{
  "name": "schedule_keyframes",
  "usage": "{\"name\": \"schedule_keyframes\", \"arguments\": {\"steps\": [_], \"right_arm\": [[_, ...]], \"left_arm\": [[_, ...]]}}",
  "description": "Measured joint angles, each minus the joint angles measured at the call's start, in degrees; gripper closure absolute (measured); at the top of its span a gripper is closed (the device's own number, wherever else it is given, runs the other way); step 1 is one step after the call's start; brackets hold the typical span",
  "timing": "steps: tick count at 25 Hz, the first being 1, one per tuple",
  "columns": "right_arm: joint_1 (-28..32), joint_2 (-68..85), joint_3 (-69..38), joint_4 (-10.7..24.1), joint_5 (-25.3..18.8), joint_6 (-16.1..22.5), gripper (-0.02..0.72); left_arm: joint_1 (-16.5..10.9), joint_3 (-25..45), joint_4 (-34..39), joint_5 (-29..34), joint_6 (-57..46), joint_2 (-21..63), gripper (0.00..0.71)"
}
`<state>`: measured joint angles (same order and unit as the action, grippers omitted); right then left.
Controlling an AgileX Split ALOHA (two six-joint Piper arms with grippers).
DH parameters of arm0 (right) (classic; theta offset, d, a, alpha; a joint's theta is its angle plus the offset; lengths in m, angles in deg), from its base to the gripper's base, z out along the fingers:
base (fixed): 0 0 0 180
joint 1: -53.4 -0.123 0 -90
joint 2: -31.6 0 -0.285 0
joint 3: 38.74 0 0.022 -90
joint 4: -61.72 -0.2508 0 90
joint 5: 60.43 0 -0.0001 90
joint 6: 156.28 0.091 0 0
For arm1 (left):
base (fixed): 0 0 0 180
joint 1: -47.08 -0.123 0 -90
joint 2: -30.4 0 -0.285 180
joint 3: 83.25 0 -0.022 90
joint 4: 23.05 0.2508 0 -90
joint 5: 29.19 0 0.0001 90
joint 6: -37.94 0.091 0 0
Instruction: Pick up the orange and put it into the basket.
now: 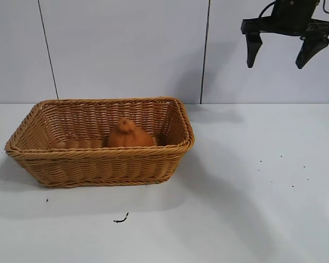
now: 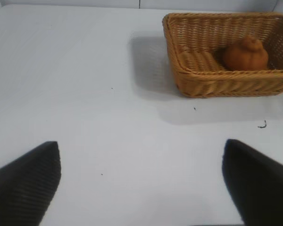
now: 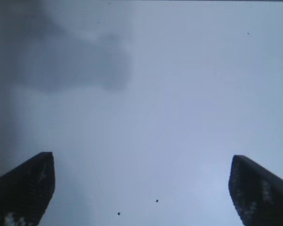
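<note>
The right gripper was seen spread wide and empty above bare table, the orange already placed inside the basket, nothing left.

No writing, label, brand or number can be read in any view. The basket bears no tag, and the white surface carries only small dark specks.

- The table is white and matte.
- The basket stands directly on it, on the left part in the exterior view.
- A small dark curled scrap lies in front of the basket.
- Some tiny dark specks lie on the right part.
</note>
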<state>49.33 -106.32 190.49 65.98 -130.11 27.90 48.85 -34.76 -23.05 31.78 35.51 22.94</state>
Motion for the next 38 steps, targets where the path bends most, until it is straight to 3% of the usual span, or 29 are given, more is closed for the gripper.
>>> {"name": "schedule_keyframes", "arguments": {"steps": [5, 10, 25, 34, 38], "right_arm": [[0.00, 3.80, -6.63, 0.25, 0.07, 0.00, 0.010], [0.00, 13.51, -21.13, -0.44, 0.08, 0.00, 0.010], [0.00, 64.26, -72.85, -5.15, 0.12, -1.80, 0.010], [0.00, 95.12, -93.65, -5.21, 12.14, -5.01, 0.010], [0.00, 106.10, -97.94, -5.21, 11.58, -5.81, 0.010]], "left_arm": [[0.00, 0.00, 0.00, 0.00, 0.00, 0.00, 0.044], [0.00, 0.00, 0.00, 0.00, 0.00, 0.00, 0.044], [0.00, 0.00, 0.00, 0.00, 0.00, 0.00, 0.044], [0.00, 0.00, 0.00, 0.00, 0.00, 0.00, 0.044], [0.00, 0.00, 0.00, 0.00, 0.00, 0.00, 0.044]]}}
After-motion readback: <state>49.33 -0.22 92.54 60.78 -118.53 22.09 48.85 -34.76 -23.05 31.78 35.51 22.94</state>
